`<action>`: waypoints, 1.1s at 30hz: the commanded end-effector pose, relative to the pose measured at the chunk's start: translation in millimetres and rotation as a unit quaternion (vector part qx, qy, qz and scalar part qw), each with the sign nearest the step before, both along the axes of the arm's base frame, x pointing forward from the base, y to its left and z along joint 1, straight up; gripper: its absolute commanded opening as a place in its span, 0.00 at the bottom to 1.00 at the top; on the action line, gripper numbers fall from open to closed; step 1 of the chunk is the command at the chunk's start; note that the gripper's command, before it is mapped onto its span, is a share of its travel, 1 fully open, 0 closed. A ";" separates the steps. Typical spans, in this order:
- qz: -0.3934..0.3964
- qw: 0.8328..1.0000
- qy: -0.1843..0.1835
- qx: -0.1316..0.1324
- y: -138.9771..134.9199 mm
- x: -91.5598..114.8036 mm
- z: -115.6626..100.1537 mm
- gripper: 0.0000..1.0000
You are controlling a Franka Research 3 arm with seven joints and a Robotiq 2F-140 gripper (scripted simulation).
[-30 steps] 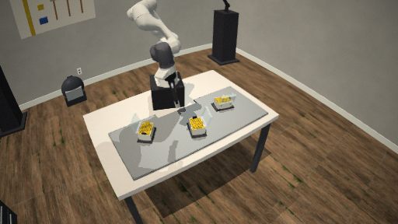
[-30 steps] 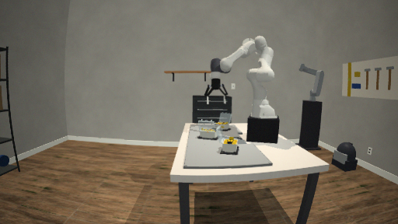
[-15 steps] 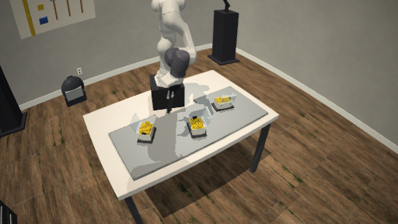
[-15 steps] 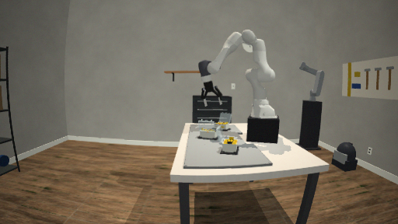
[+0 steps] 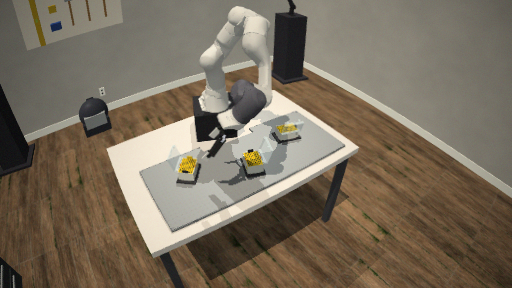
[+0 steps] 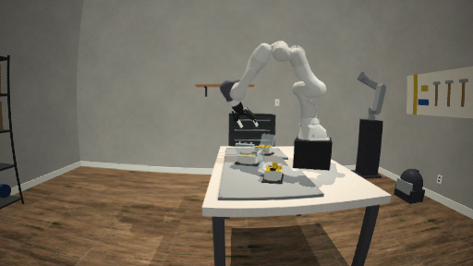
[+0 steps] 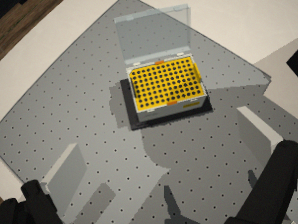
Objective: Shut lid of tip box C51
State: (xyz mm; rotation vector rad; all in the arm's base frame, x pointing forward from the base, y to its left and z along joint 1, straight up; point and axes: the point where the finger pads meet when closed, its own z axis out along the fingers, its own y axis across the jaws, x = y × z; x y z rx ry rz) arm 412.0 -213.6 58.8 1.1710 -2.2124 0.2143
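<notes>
Three tip boxes with yellow inserts stand in a row on the grey mat, all with clear lids standing open. The box on H3 (image 5: pixel 187 165) fills the wrist view (image 7: pixel 166 86), with its lid (image 7: pixel 153 30) upright on the far side. The H1 box (image 5: pixel 287 129) is nearest in the exterior view (image 6: pixel 272 173). No sticker ID is readable. My gripper (image 5: pixel 216 146) (image 6: pixel 247 121) is open and empty. It hangs well above the mat between H3 and H2, tilted toward H3 (image 7: pixel 160 176).
The black robot base block (image 5: pixel 212 122) sits at the table's rear edge behind the boxes. The mat (image 5: pixel 240 170) covers most of the white table. A black drawer cabinet (image 6: pixel 251 129) stands on the floor beyond the H3 end.
</notes>
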 end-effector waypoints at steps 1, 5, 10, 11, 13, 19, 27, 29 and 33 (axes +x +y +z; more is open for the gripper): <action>-0.038 0.998 0.037 -0.044 -8.7 -7.5 -6.5 1.00; -0.054 0.991 0.071 -0.098 -14.5 -5.1 -8.5 1.00; -0.066 0.983 0.097 -0.139 -14.5 -5.1 -8.5 1.00; -0.070 0.980 0.106 -0.152 -14.5 -5.1 -8.5 1.00; -0.078 0.973 0.122 -0.179 -14.5 -5.1 -8.5 1.00; -0.101 0.945 0.172 -0.258 -14.5 -5.1 -8.5 1.00; -0.106 0.937 0.184 -0.276 -14.5 -5.1 -8.5 1.00; -0.106 0.937 0.184 -0.276 -14.5 -5.1 -8.5 1.00; -0.106 0.937 0.184 -0.276 -14.5 -5.1 -8.5 1.00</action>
